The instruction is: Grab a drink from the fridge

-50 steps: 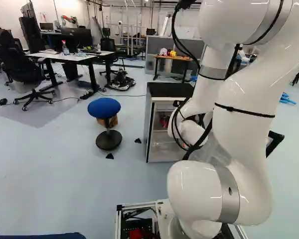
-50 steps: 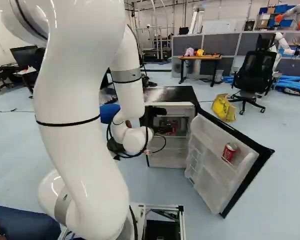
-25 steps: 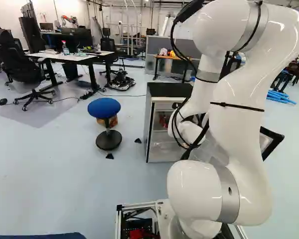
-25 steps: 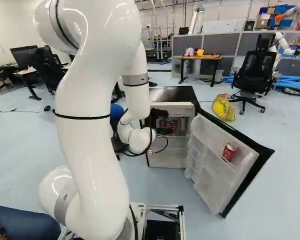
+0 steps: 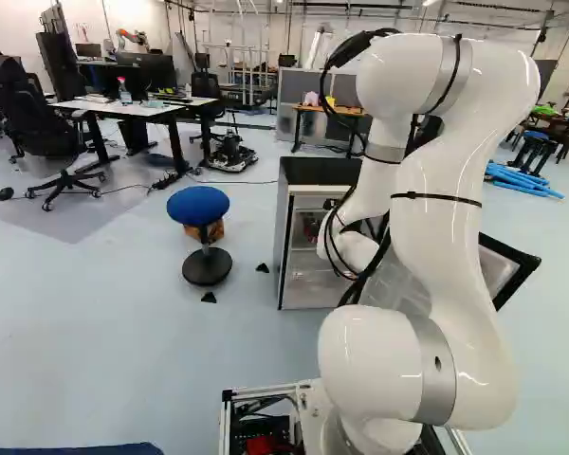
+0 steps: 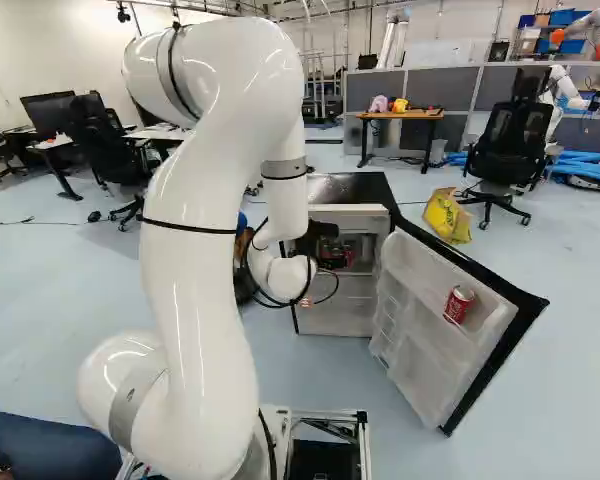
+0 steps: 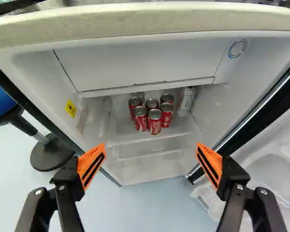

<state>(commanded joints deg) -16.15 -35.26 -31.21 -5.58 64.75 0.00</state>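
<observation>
Far L. in the left base view, a blue stool (image 5: 197,204) stands beside the fridge (image 6: 345,188), same spot as a half sec. ago; base hasn't moved either. Next, right base view: the white arm (image 6: 195,300) has shifted. Its upper joints sit lower & closer to the fridge than in the prev. shot, prob. meaning the reach is being lined up, w/ no drink secured yet. Wrist view has the gripper (image 7: 151,146) at the fridge mouth, fingers spread wide, nothing btwn the orange pads (image 7: 91,166). Ahead of it, six red cans (image 7: 154,121) stand upright in a tight bunch on a shelf (image 7: 183,130) under the freezer box (image 7: 140,67), w/ a silver-white can (image 7: 186,99) just beside. Next move, est.: straight in, low enough to clear that box, then close on one front can; neighbors could topple, & a wide finger may catch the fridge's side. Far R. in the right base view, the door (image 6: 410,350) hangs open, one more red can (image 6: 459,304) in its rack.
</observation>
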